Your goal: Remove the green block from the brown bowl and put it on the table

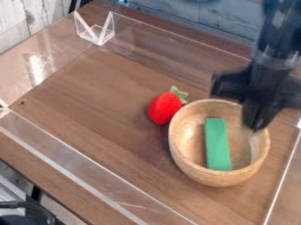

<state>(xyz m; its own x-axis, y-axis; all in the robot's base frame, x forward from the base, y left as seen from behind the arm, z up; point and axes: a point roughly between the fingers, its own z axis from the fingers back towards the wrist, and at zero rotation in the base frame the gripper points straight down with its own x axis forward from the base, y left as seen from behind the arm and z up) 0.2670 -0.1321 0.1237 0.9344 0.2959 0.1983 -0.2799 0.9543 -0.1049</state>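
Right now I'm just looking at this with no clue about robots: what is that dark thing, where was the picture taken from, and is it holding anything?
The dark, blurred shape at the upper right is the robot's single arm, with its gripper pointing down. The picture comes from a camera that stands apart from the arm and looks down at the table at a slant. On the brown wooden tabletop sits a brown bowl, with a green block lying inside it. Just beside the bowl is a red strawberry-like toy with a green top. Nothing appears to be held: the block lies in the bowl, below the gripper.
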